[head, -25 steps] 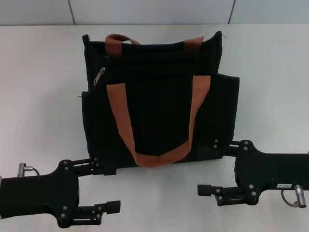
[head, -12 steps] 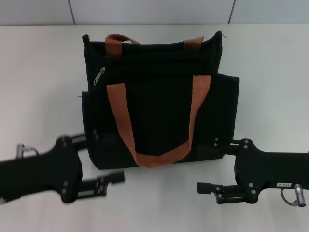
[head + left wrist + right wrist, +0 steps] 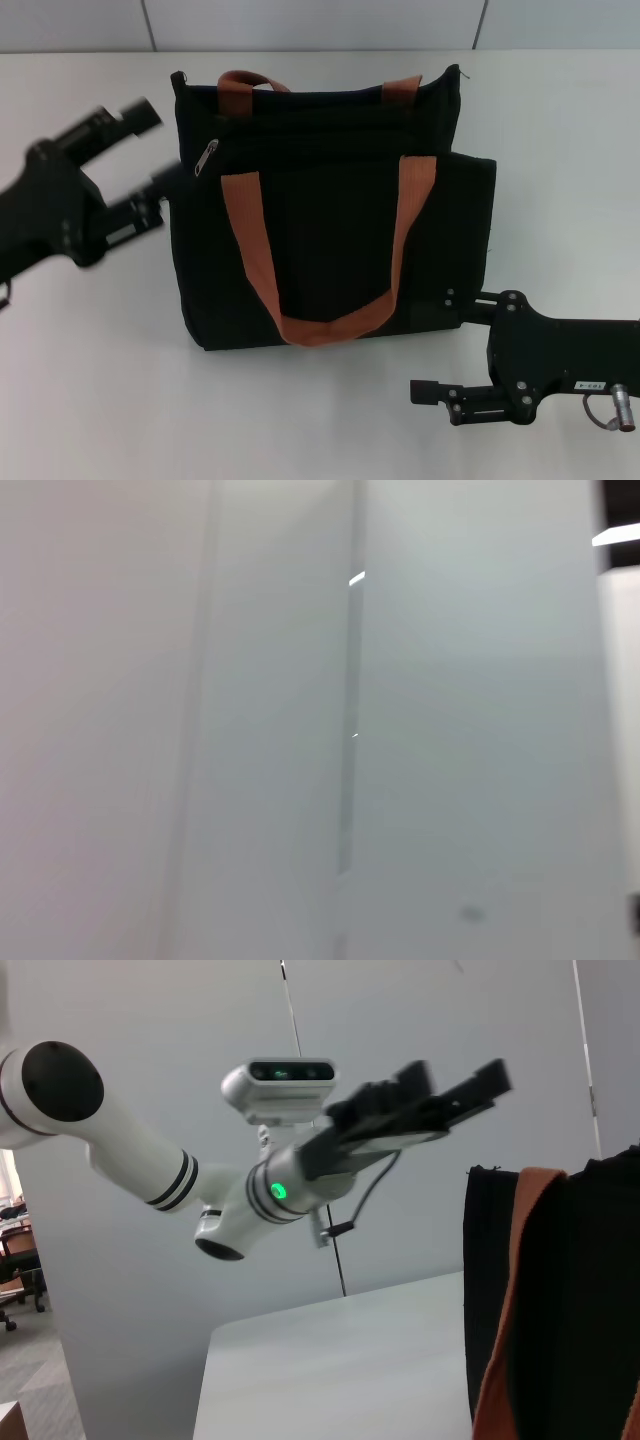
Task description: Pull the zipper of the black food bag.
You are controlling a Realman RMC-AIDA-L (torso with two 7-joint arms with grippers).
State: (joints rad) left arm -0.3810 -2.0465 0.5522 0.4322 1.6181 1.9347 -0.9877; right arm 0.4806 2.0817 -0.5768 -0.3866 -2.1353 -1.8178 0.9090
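The black food bag (image 3: 330, 200) stands in the middle of the head view on the white counter (image 3: 560, 150), its front pocket panel facing the camera and one orange-brown strap handle (image 3: 320, 260) hanging down in a loop across the front, the other at the back of the top. The zipper (image 3: 206, 157), a small silver pull tab, sits at the upper left of the bag, at the left end of the black zip line, tilted on a slant.

The left claw (image 3: 150, 150) is at the upper left of the frame, raised beside the bag's left edge, near the zipper but apart from it. Its two fingers stand apart with nothing between them; the lower finger appears to reach close to the bag's side, though blur makes contact hard to judge. In the right wrist view the same left claw (image 3: 450, 1095) shows in the upper middle of the frame, fingers spread, with its white arm and a green light behind it, and the bag's edge with an orange strap at the right.

The right claw (image 3: 440, 345) lies at the lower right of the head view, low over the counter, fingers apart and holding nothing, its upper finger near the bag's bottom right corner.

The left wrist view shows only a pale wall panel (image 3: 300, 720).
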